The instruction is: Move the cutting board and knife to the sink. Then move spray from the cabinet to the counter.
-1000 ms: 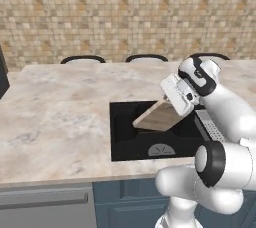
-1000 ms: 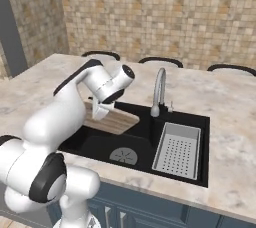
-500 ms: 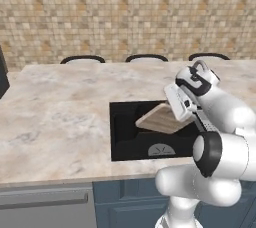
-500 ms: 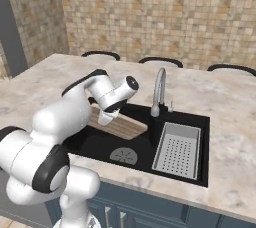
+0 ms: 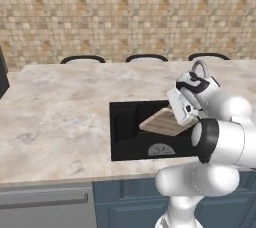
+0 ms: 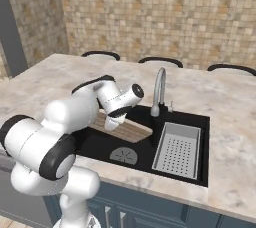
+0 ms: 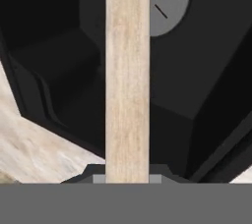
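Note:
The light-brown wooden cutting board (image 5: 159, 122) hangs tilted over the black sink (image 5: 125, 134), with my gripper (image 5: 182, 115) shut on its right edge. In the right base view the cutting board (image 6: 128, 130) slopes down into the sink (image 6: 150, 122) beside the silver faucet (image 6: 159, 89), below my gripper (image 6: 114, 120). In the hand view the cutting board (image 7: 128, 70) runs edge-on up from between the fingertips of my gripper (image 7: 128, 179), above the sink floor (image 7: 59, 70) and the drain (image 7: 167, 2). The knife and spray are out of view.
A grey perforated strainer tray (image 6: 178, 145) fills the sink's right half. The beige marbled counter (image 5: 60, 117) surrounds the basin, with slate-blue drawers (image 5: 125, 202) below its front edge. Chair backs (image 5: 82, 59) line the far side before the tan tiled wall.
My hand has swung a little right and lowered, carrying the cutting board deeper over the sink. The grip has stayed shut.

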You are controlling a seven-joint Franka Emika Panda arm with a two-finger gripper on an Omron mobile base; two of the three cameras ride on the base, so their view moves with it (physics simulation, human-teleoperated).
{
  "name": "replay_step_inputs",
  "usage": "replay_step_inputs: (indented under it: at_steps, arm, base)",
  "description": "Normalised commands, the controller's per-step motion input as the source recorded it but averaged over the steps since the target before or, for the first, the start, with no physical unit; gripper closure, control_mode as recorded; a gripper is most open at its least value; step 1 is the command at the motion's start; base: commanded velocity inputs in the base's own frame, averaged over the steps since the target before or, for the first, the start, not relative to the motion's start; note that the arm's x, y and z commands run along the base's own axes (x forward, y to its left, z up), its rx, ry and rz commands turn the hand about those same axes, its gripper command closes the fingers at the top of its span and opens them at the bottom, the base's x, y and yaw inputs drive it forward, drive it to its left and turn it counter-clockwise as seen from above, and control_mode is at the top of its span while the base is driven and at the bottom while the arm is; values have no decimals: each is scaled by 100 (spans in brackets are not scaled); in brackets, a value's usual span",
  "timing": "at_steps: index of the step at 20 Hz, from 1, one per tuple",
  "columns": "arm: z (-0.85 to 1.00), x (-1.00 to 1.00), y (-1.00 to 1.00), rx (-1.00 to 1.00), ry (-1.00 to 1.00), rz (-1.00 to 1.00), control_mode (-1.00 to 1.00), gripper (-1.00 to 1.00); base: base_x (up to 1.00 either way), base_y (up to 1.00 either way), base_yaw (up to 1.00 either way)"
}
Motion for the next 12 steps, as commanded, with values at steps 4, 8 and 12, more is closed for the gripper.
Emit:
replay_step_inputs:
  at_steps: [4, 8, 12]
  arm:
    - [-27, 61, 0, -4, 0, -3, -100, 100]
    - [-23, 50, 0, -2, 0, -4, -100, 100]
    - [-21, 28, 0, -1, 0, -5, -100, 100]
  base:
    - [0, 0, 0]
    - [0, 0, 0]
    - [0, 0, 0]
